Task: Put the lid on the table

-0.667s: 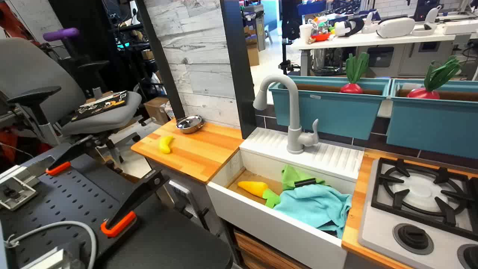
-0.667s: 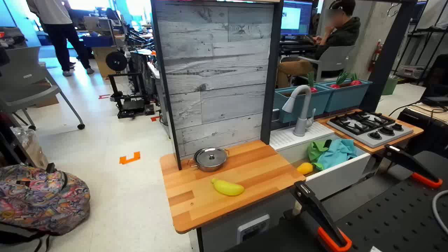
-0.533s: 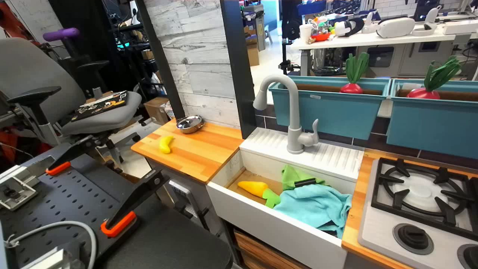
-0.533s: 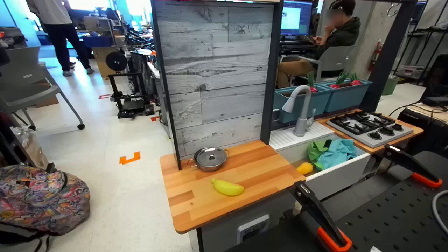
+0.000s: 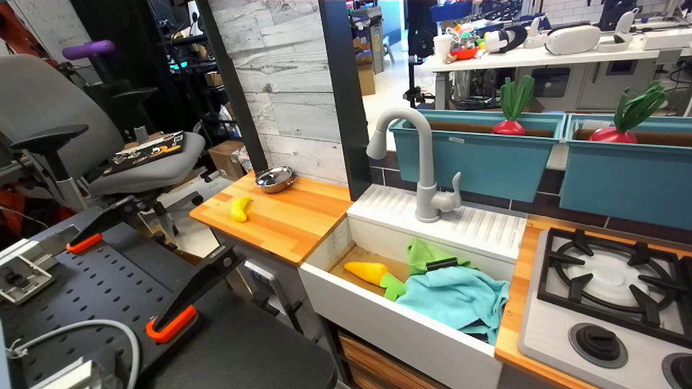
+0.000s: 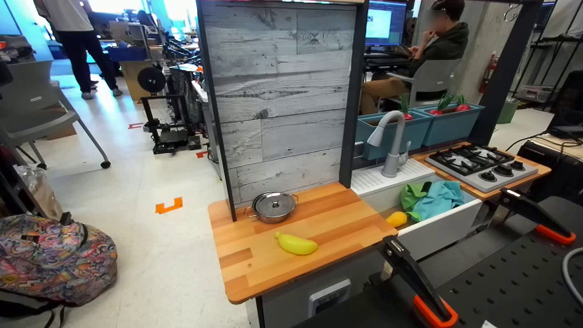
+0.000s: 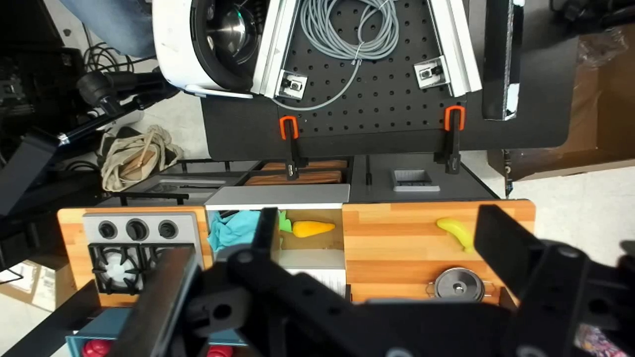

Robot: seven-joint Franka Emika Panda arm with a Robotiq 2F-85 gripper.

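- The lid [image 6: 274, 209] rests on the pan [image 6: 273, 220], at the wall side of the counter [image 6: 344, 228]; whether it sits quite flush I cannot tell
- Its knob [image 6: 275, 204] stands up in the middle; in the wrist view the pan's handles stick out at about nine and three o'clock
- The fingers [image 7: 511, 253] are spread wide, nothing held between them, and well apart from the lid, which shows at about four o'clock from the middle of their gap in the wrist view
- I take the step in hand to be the approach: lid not yet lifted, no grasp made
- Next, I judge, the fingers should come over the pan, narrow on the knob alone and lift straight up, so that the pan does not come along; in an exterior view the bare wood at about four o'clock from the pan looks a fair spot to lay the lid
- In that same view the banana [image 6: 296, 244] lies near the pan at five o'clock, the sink [image 6: 439, 232] well off at three
- Only the wrist view shows the fingers, and the coil of cable [image 7: 327, 42] towards twelve o'clock
- Both exterior views show the pan's side wall and the whole faucet [image 6: 395, 152]; the wrist view looks down from above and has the faucet mostly or wholly covered
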